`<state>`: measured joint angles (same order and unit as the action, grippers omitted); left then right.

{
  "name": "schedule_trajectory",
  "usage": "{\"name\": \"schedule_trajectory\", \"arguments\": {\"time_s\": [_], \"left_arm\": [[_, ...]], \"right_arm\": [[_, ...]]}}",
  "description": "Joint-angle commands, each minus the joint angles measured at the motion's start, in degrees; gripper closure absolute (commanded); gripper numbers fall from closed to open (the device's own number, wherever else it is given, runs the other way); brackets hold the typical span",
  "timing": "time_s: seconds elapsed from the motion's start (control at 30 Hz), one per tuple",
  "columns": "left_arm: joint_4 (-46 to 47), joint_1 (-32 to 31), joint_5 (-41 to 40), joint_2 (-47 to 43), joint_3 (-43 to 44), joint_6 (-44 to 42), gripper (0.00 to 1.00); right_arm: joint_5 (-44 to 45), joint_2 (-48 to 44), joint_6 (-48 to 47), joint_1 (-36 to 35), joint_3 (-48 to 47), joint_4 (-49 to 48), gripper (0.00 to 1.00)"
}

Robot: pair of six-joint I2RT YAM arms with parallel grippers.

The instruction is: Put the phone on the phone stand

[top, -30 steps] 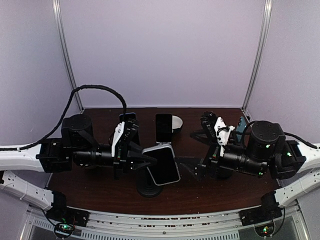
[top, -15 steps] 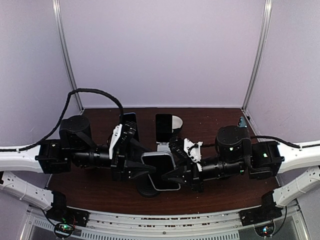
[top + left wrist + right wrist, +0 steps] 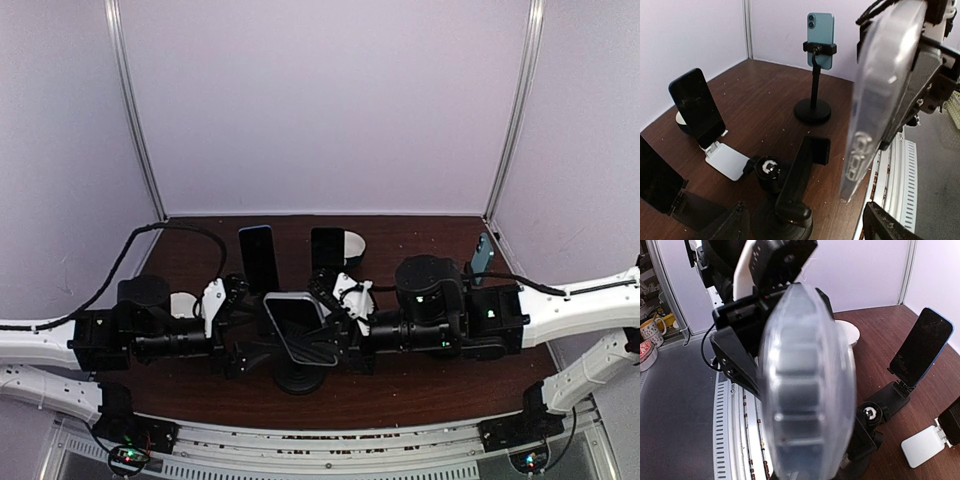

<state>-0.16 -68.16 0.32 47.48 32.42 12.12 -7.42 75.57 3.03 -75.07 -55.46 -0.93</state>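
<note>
Your right claw (image 3: 327,318) grips the phone (image 3: 297,322) centre frame, directly above the stand (image 3: 298,380); your left claw (image 3: 255,340) gapes wide.

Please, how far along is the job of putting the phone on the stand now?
Done: the phone is up off the table, in the air by the black stand. In hand: the right gripper is shut on it; the left gripper is open and not holding it. Left: lower the phone into the stand's empty holder and release.
</note>
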Motion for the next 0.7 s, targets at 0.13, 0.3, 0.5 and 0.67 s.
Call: {"name": "schedule_trajectory", "arguments": {"time_s": [0.13, 0.3, 0.5, 0.67], "left_arm": [[3.9, 2.9, 6.0, 1.2, -1.3, 0.7, 0.23], [4.8, 3.0, 5.8, 2.4, -1.5, -1.6, 0.26], [8.8, 3.0, 5.9, 2.2, -2.9, -3.0, 0.27], [8.9, 3.2, 5.4, 3.1, -2.7, -3.1, 0.26]], "right_arm": [[-12.6, -0.9, -3.3, 4.8, -7.1, -6.1, 1.0], [-13.2, 2.5, -8.0, 6.9, -14.3, 2.1, 1.0], [-14.1, 3.4, -7.0, 6.9, -13.6, 2.2, 1.0], [-17.4, 4.5, -5.6, 6.9, -13.3, 0.0, 1.0]]}}
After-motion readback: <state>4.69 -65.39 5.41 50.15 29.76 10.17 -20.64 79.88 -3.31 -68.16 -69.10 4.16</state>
